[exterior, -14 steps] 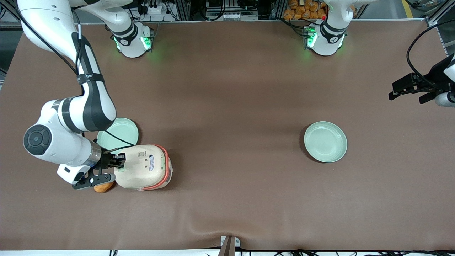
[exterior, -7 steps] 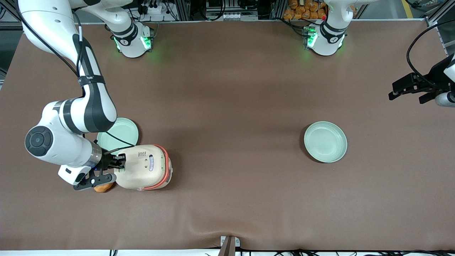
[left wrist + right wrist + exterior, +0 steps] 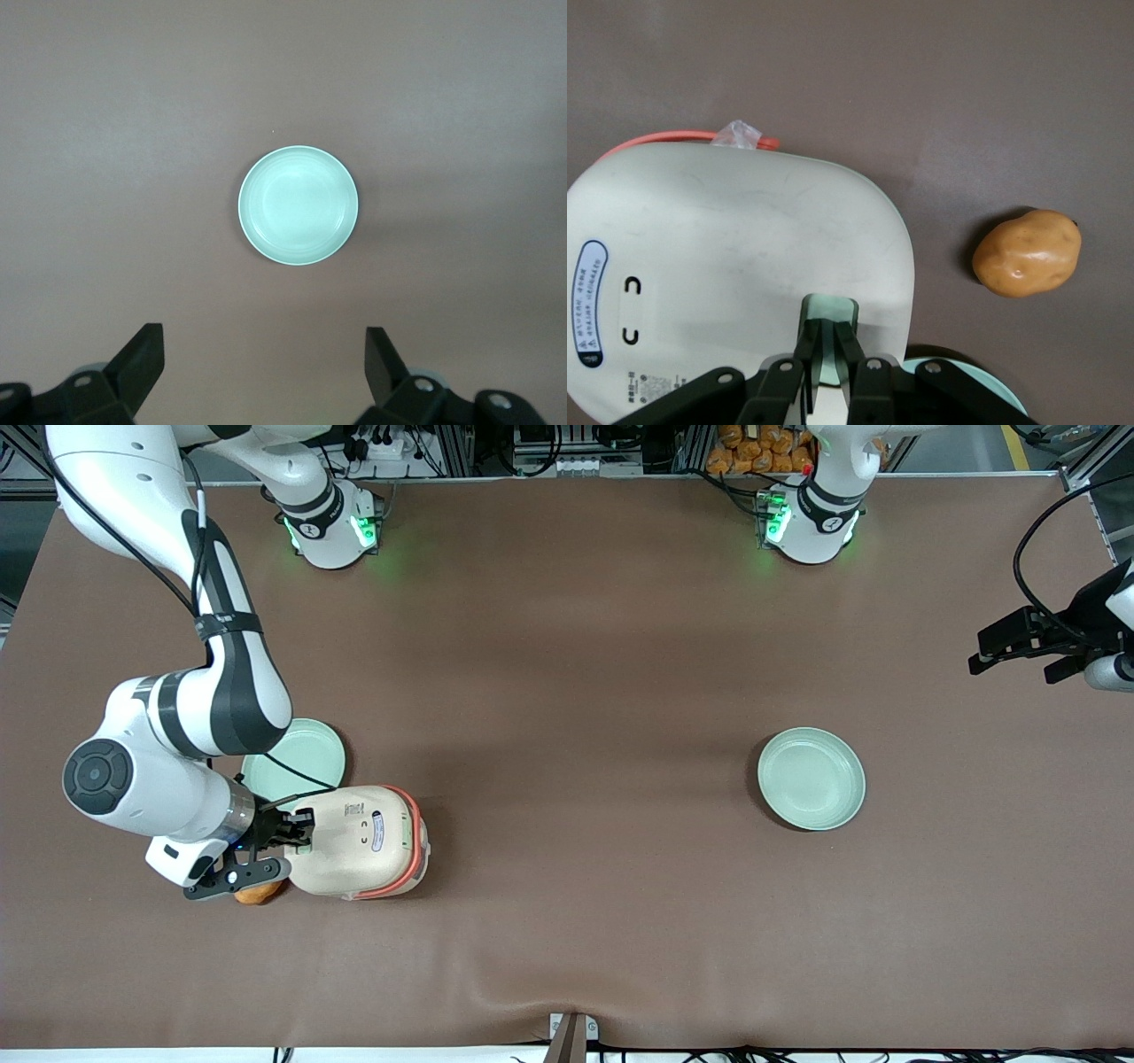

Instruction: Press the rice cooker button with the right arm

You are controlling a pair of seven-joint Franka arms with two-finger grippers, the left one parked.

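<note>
The rice cooker (image 3: 359,841) stands toward the working arm's end of the table, lid closed, its cream-white lid facing up and the salmon-pink band on the edge away from the gripper. In the right wrist view the lid (image 3: 735,257) fills much of the frame. The right arm's gripper (image 3: 301,829) is over the lid edge with its fingers shut together. Their tips (image 3: 829,326) rest on the pale mint-green button (image 3: 829,307). The button also shows under the gripper in the front view (image 3: 304,849).
An orange-brown potato (image 3: 257,892) lies on the table beside the cooker under the wrist; it also shows in the right wrist view (image 3: 1028,253). A pale-green plate (image 3: 306,755) sits farther from the front camera than the cooker. Another plate (image 3: 811,778) lies toward the parked arm's end.
The right arm's wrist has shifted only very slightly. The gripper stays at the button and the cooker has not moved.
</note>
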